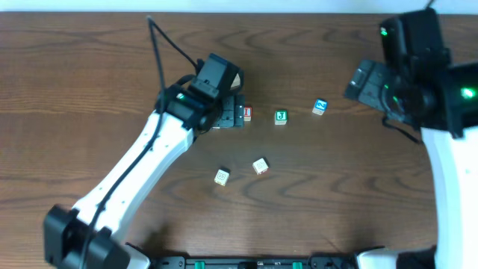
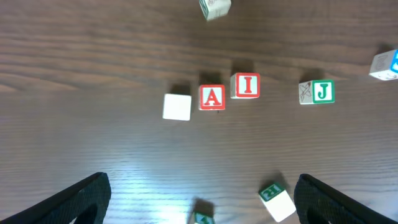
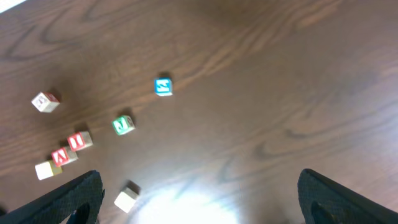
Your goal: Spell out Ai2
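Both the left jaws (image 2: 199, 190) and the right jaws (image 3: 199, 193) gape empty. The blue block (image 1: 320, 107), which we judge to be the 2, lies toward the right edge of the counter (image 1: 89, 75), nearer the right jaws.

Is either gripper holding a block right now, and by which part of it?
Nothing is held. The left gripper and the right gripper both stand open above the table, fingers touching nothing.

We are looking at a dark brown wooden table (image 1: 89, 60) carrying small cubes. A plain white cube (image 2: 176, 107) is sitting just beside a red A cube (image 2: 211, 98), and a red I cube (image 2: 245, 86) is sitting just beside that. A green J cube (image 2: 316, 92) and a blue-marked cube (image 1: 320, 107) are lying farther along. Two pale cubes (image 1: 222, 176) (image 1: 260, 166) are lying apart from the row.
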